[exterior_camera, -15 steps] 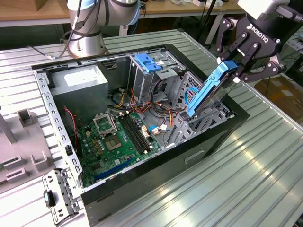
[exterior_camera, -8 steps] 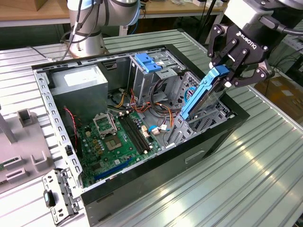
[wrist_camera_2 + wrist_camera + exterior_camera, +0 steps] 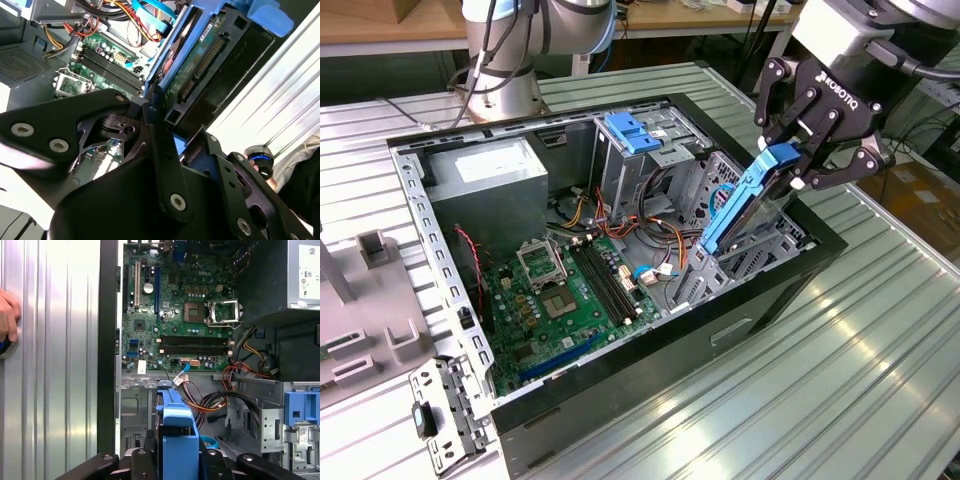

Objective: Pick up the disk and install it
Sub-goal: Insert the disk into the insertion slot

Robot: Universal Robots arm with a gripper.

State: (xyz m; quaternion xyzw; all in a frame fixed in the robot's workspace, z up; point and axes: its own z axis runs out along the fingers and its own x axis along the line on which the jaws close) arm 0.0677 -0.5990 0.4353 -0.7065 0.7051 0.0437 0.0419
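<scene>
Leaning steeply at three o'clock of the green motherboard [image 3: 570, 290], the black blue-railed hard disk [image 3: 740, 212], its top clamped in the closed black gripper [image 3: 792, 165], could jam crookedly against the grey metal bay wall [image 3: 798, 238].

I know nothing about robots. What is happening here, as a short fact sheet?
Holder: gripper, shut on the disk
Disk pose: tilted, lower end inside the open computer case
Case floor: green motherboard
Also inside: blue bracket atop the drive cage
Outside: a person's hand over the ribbed metal table
</scene>
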